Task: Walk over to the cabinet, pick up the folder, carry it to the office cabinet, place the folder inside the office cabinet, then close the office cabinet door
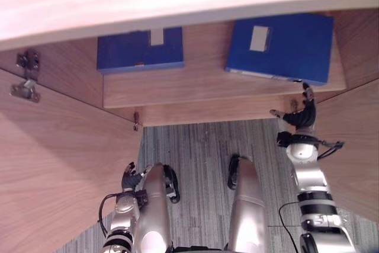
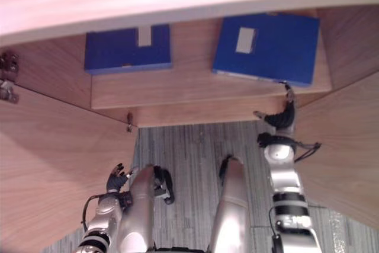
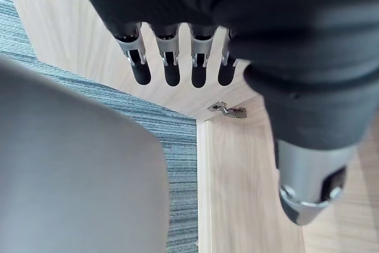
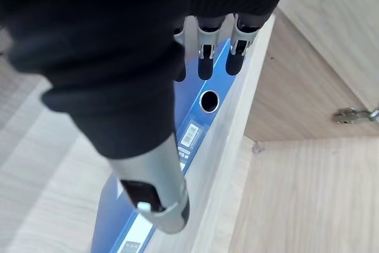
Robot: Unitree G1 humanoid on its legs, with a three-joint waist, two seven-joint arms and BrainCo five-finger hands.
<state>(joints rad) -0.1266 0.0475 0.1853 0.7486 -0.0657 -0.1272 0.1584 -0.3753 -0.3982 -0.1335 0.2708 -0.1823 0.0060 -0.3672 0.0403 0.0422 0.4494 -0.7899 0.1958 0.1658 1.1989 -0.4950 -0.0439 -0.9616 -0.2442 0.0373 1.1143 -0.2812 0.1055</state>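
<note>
**Blue folder (image 1: 290, 45) on wood shelf (image 1: 201, 81), R hand (image 1: 303, 115) at its spine**

R hand is stretched toward the folder's near edge. Its fingers are straight and side by side, its thumb is held out apart, and nothing is pinched. In the R wrist view the fingertips (image 4: 204, 69) sit at the folder's spine, just by the round finger hole (image 4: 208, 101). Whether they touch it or sit a hair off, can't tell.

The folder lies flat on the shelf directly ahead of those fingertips, w/ a white label (image 1: 259, 38) on its cover. A second blue folder (image 1: 139, 51) lies flat on the same shelf, well off to the R hand's left.

The right cabinet door (image 1: 355, 140) stands open just beside the R hand, on its outer side.

L hand (image 1: 129, 177) hangs low, well apart from both folders. Its fingers are relaxed in a loose row, its thumb is out, and it holds nothing. The open left cabinet door (image 1: 59, 164) is just beside it, w/ a metal hinge (image 1: 26, 75) farther up the door. Grey carpet (image 1: 201, 152) lies btwn the two hands.
</note>
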